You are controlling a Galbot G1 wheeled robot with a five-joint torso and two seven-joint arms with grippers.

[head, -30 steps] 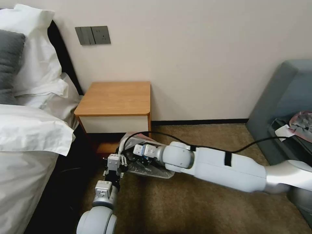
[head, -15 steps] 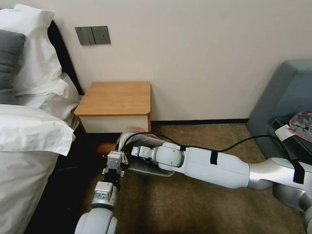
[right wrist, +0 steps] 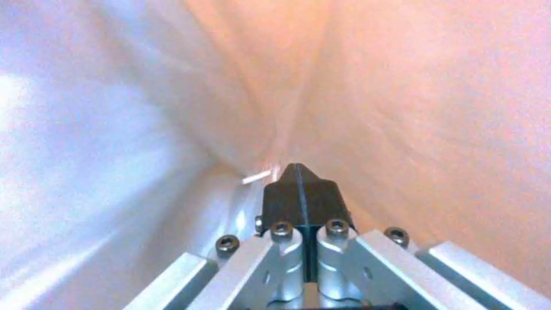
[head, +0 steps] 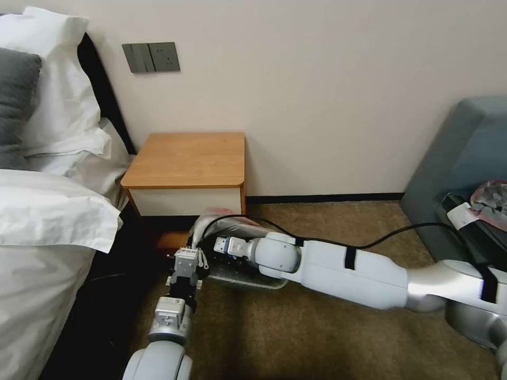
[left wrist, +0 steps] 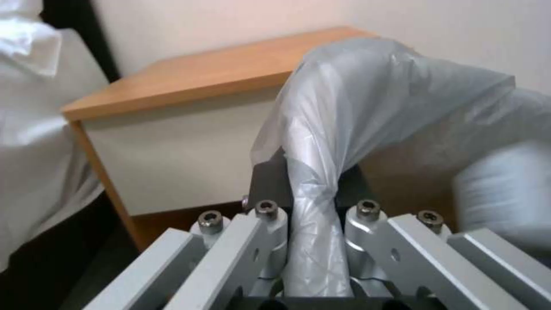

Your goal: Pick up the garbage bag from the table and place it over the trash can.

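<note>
Two grippers work low on the brown carpet in front of us, both at the garbage bag. Nearest to us, the left gripper reaches forward from the bottom of the head view, and in the left wrist view we see its dark fingers pinched on a gathered fold of the grey translucent film, which runs down between them and balloons out beyond the tips. The left gripper thus has the bag clamped at one edge. Just beside it, our right arm stretches across from the right side, and the right gripper is pushed into the bag's open mouth. In the right wrist view we see the right gripper with its two dark pads pressed flat together, tips meeting in a point, and pale pinkish film close all around it; we cannot tell whether any film is caught between the pads. A black cable loops above the right forearm.

The garbage bag hangs between the two grippers just in front of the table, off its top and down at floor level, with a trace of pink-red rim at its far edge. A pale edge of the bag shows beside the right wrist. Farther off, the table's orange-brown top stands against the wall, with the bed to its left and a grey sofa well apart to the right.
</note>
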